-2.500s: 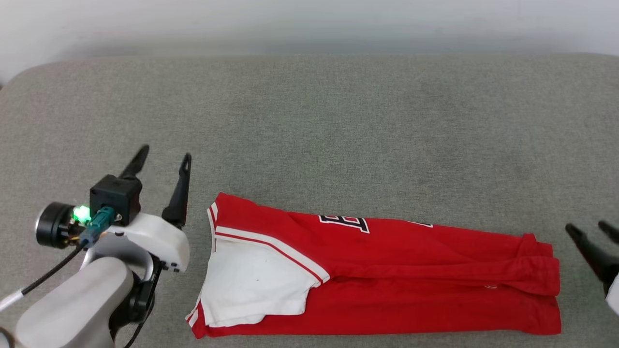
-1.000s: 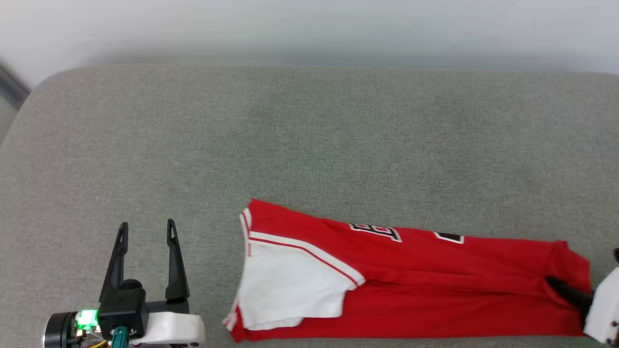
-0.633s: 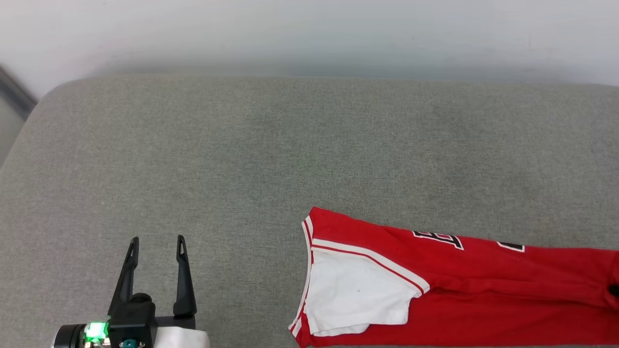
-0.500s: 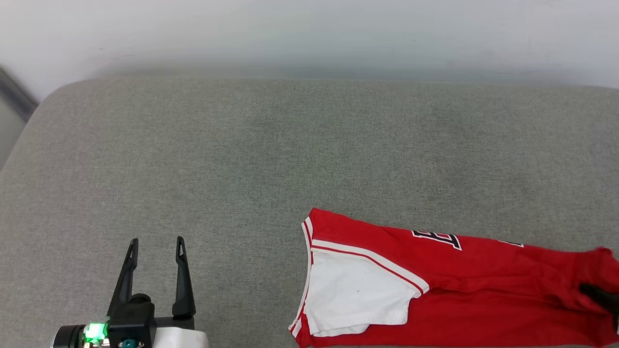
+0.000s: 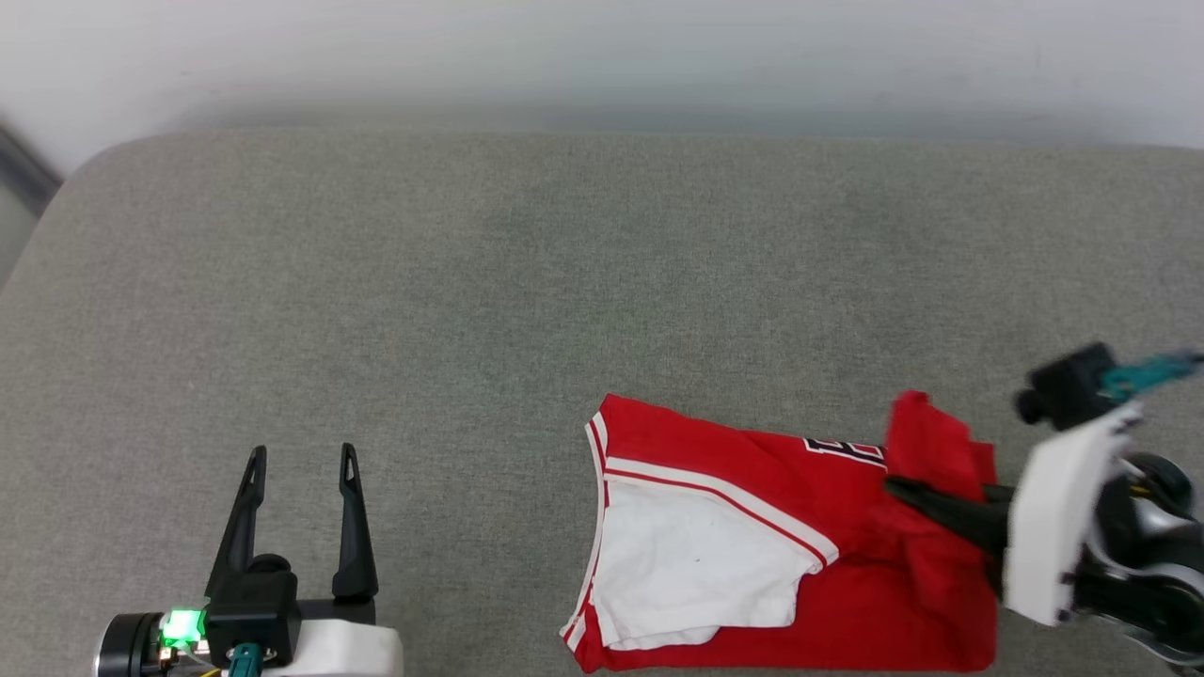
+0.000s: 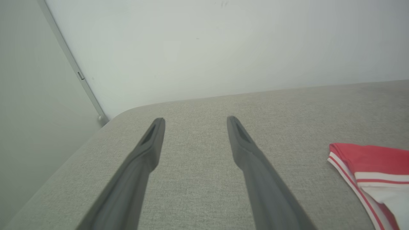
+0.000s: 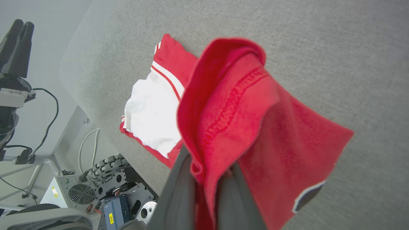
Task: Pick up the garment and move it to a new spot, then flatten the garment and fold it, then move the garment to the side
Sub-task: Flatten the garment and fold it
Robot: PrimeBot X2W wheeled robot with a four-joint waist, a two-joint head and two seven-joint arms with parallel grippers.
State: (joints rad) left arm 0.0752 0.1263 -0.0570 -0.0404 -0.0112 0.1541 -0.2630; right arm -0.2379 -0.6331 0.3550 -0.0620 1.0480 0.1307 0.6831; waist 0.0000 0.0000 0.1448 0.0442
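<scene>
Near left, the left gripper [image 5: 302,453] hovers empty, fingers spread. Near right, the red garment [image 5: 734,463] lies on the grey cushion [image 5: 564,282]; the right gripper [image 5: 900,487] pinches its raised right end. Best carry that end low and leftward, matching edges before releasing.

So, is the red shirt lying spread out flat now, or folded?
Partly folded: the garment lies as a narrow strip on the grey cushion, and the shut right gripper holds its hem end raised above the rest.
</scene>
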